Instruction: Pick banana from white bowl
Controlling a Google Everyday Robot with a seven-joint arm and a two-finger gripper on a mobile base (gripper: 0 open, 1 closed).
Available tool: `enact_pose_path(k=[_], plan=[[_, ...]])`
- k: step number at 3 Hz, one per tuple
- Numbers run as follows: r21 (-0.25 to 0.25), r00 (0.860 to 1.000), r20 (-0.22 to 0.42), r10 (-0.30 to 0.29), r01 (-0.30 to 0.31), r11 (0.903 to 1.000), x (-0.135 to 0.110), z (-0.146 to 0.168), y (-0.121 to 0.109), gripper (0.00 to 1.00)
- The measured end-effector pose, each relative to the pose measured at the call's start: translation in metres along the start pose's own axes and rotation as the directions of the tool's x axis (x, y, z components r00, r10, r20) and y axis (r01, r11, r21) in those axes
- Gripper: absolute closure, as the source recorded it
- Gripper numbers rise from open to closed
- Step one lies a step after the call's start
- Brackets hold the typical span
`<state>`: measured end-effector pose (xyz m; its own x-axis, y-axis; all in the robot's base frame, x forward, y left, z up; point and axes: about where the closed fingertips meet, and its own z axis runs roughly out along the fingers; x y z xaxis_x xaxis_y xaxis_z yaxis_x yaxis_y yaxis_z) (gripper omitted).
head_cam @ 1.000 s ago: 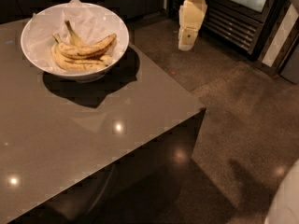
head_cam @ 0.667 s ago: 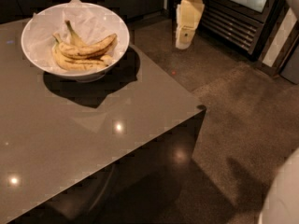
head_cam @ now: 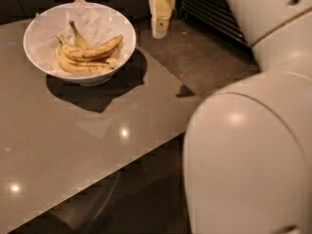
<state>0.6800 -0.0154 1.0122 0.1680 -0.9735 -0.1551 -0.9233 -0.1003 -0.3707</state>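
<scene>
Since a moment ago our pale, rounded arm (head_cam: pixel 253 145) has swung in and now fills the right side of the view, and the gripper (head_cam: pixel 160 31) has shifted left toward the bowl. Below and to the left, the glossy grey-brown table (head_cam: pixel 73 150) takes up most of the remaining view. The white bowl (head_cam: pixel 127 52) sits on the table's far left part, lined with crumpled white paper (head_cam: pixel 92 19). Inside it the banana (head_cam: pixel 95 50), speckled brown, rests on top of paler bananas (head_cam: pixel 83 68). Its long axis runs left to right, with the right tip slightly raised and pointing toward the gripper. The gripper hangs at the top of the view, just beyond the bowl's right rim, above the dark floor (head_cam: pixel 209 57) rather than the table. We cannot tell whether it is released or clenched. By our judgement, the banana lies to the gripper's left and nearer to us, so the reach must carry leftward over the rim and then down.
</scene>
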Motion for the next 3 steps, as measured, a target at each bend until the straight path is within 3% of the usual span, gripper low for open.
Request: enact_pose_path(k=[1,2,3], plan=[[0.046,1.000,0.025,-0.008,0.007,0.9989,-0.012,-0.003,-0.014,0.00],[0.044,0.998,0.061,0.007,-0.010,0.9990,-0.010,0.004,-0.016,0.00],[0.013,0.994,0.102,-0.028,0.027,0.9995,-0.032,0.021,-0.022,0.00]])
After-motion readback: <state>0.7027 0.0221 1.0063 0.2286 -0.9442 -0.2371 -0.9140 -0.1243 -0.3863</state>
